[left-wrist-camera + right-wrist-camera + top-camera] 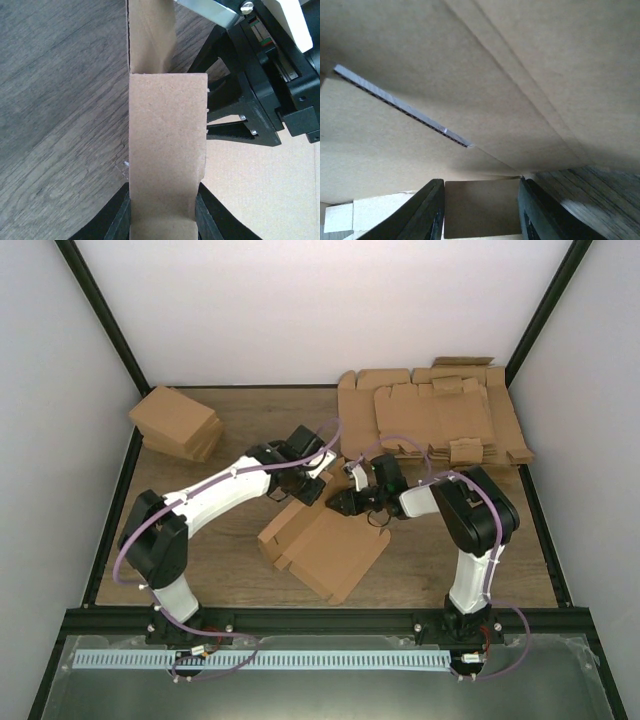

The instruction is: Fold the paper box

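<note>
The paper box, a flat brown die-cut piece, lies mid-table with its far-edge flaps raised. In the left wrist view a narrow upright flap fills the gap between the fingers of my left gripper, which is shut on it. My right gripper meets the same far edge from the right. In the right wrist view a small tab spans from finger to finger of my right gripper, with larger panels of the box looming just ahead. The two grippers are close together.
A thick pile of flat cardboard sheets sits at the back right. A pile of compact brown cartons sits at the back left. Black frame posts and white walls bound the wooden table.
</note>
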`<state>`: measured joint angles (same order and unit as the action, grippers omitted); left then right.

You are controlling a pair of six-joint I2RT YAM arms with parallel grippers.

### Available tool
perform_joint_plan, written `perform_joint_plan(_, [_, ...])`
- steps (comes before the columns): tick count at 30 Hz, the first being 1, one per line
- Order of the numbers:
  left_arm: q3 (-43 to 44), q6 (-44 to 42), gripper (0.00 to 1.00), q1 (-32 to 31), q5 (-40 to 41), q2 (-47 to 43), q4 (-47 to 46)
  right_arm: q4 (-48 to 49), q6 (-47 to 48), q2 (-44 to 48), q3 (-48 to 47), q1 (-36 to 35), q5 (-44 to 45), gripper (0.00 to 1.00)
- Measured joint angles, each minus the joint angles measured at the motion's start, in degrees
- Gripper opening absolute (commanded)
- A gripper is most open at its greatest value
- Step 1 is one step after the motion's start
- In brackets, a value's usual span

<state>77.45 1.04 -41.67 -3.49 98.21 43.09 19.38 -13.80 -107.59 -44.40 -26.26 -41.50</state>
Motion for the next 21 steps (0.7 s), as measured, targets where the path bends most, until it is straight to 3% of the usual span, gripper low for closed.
perform_joint_plan(2, [0.00, 0.00, 0.22, -0.66, 1.07, 0.00, 0.04, -0.39, 0.37, 0.09, 0.00, 0.00, 0.59, 0.43])
perform_joint_plan(7, [0.00, -0.17, 0.22, -2.75, 4.07, 0.00, 0.02, -1.18, 1.60, 2.23, 1.42, -0.31, 1.77, 0.29])
perform_joint_plan(11, [0.00, -0.70, 0.22, -3.39, 4.74, 0.00, 0.35, -1.03, 2.14, 6.10, 5.31, -0.66, 2.01, 0.24])
perform_joint_plan(21, [0.00, -1.36, 0.22, -3.61, 4.90, 0.02, 0.72, 2.89, 1.49, 3.39, 7.04, -1.77, -0.55, 0.23])
